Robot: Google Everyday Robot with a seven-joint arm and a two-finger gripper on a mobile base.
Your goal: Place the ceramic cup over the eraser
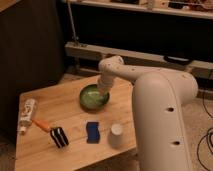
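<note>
The ceramic cup [116,135] is a small whitish-grey tapered cup standing near the front right edge of the wooden table [50,102]. Its narrow end points up. The eraser [59,137], a black block with white stripes, lies at the front left, well apart from the cup. My gripper [102,93] hangs at the end of the white arm, over the green bowl [94,97] at the back of the table. It is far from both cup and eraser. It is shut, and I see nothing held in it.
A blue wavy-edged pad [92,132] lies between eraser and cup. An orange stick [42,125] and a white bottle [27,114] lie at the left side. The arm's thick white body [162,120] stands at the table's right. Shelving runs behind.
</note>
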